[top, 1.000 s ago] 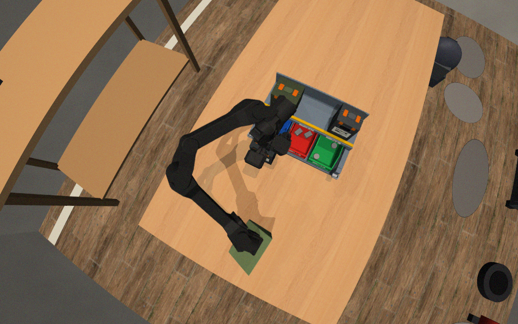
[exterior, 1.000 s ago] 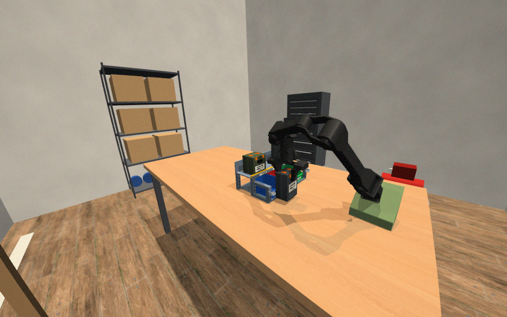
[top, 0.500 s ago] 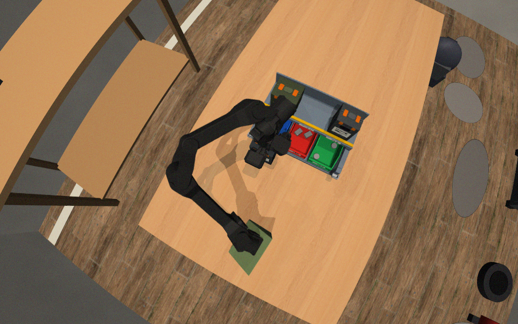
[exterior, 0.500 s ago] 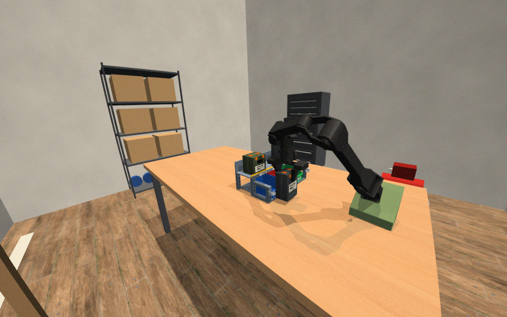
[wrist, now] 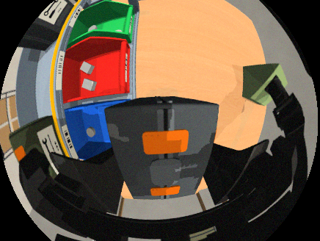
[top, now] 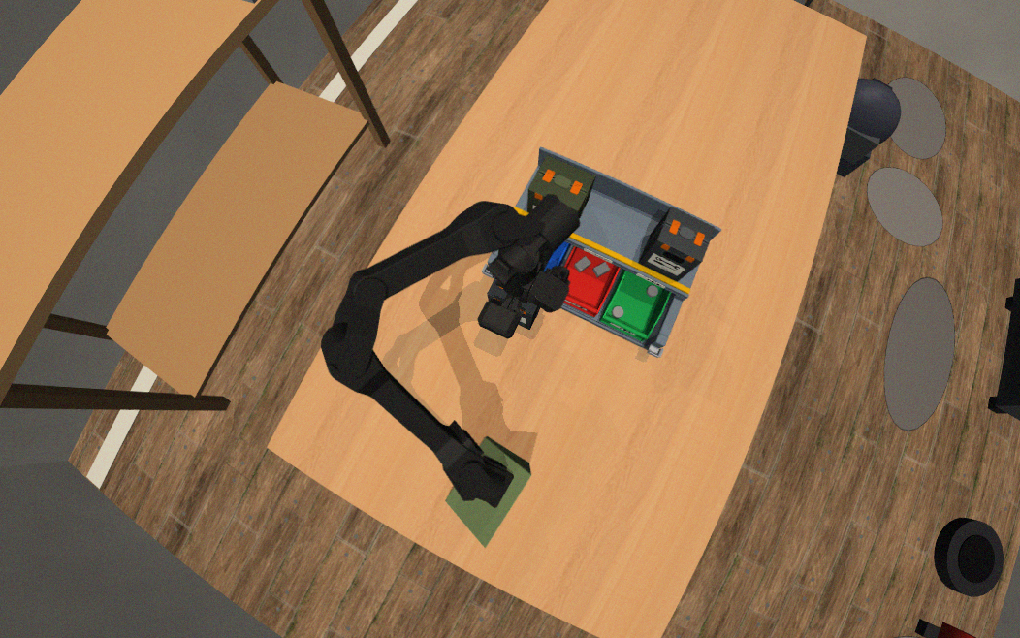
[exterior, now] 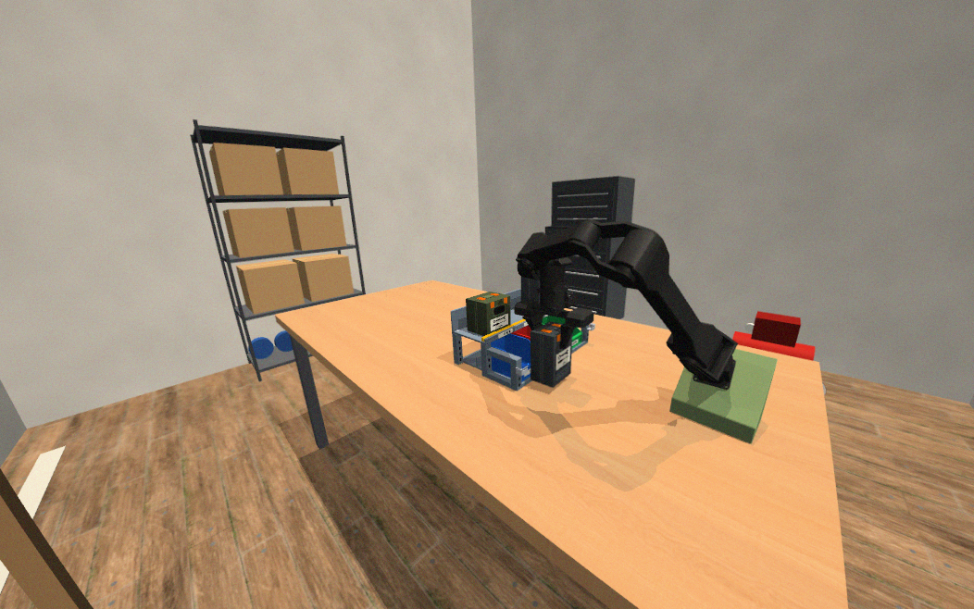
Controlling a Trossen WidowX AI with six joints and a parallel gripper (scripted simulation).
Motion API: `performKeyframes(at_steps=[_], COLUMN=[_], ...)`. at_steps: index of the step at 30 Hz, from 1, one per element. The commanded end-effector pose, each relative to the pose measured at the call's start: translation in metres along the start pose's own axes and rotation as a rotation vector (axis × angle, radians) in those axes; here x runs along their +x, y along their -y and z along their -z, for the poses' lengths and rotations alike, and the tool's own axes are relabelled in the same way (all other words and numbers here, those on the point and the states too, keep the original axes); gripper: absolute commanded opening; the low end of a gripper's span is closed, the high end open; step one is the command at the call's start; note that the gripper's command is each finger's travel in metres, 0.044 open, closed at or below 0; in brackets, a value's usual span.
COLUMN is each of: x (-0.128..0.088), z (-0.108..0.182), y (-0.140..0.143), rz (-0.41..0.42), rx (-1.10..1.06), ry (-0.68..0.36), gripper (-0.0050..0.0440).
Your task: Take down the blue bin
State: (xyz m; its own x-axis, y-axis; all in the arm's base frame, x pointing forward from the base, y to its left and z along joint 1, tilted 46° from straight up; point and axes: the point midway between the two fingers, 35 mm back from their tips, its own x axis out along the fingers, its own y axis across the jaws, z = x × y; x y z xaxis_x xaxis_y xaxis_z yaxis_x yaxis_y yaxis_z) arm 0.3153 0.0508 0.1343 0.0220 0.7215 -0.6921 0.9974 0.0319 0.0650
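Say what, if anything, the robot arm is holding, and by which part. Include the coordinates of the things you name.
A dark grey case (top: 526, 316) (exterior: 551, 360) (wrist: 165, 170) with orange latches, gripped between the fingers (top: 498, 318) (exterior: 579, 316) by two opposite sides, near its top.

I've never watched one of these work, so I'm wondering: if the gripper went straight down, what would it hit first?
Probably the table, with the underside of the dark gray case between the fingers of the gripper; their exact clearance is unclear.

Robot arm (top: 421, 259) (exterior: 664, 298) (wrist: 291, 123): uniformly black, matte finish; links are smooth, elongated, with rounded edges; joint housings are bulky and rounded; gripper (top: 524, 309) (exterior: 553, 320) (wrist: 161, 142): black, with blocky finger carriers.
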Motion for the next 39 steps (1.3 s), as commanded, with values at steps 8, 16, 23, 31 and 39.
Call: performKeyframes(at_steps=[8, 16, 23, 31, 39], x=[-0.006, 0.000, -0.001, -0.001, 0.002], z=[-0.034, -0.047, -0.070, -0.070, -0.106], y=[0.003, 0.006, 0.009, 0.009, 0.015], rz=[-0.038, -0.026, -0.038, -0.038, -0.038], rx=[0.005, 0.004, 0.005, 0.005, 0.005], ry=[0.011, 0.009, 0.013, 0.013, 0.014], gripper=[0.0000, 0.0000, 0.0000, 0.0000, 0.0000])
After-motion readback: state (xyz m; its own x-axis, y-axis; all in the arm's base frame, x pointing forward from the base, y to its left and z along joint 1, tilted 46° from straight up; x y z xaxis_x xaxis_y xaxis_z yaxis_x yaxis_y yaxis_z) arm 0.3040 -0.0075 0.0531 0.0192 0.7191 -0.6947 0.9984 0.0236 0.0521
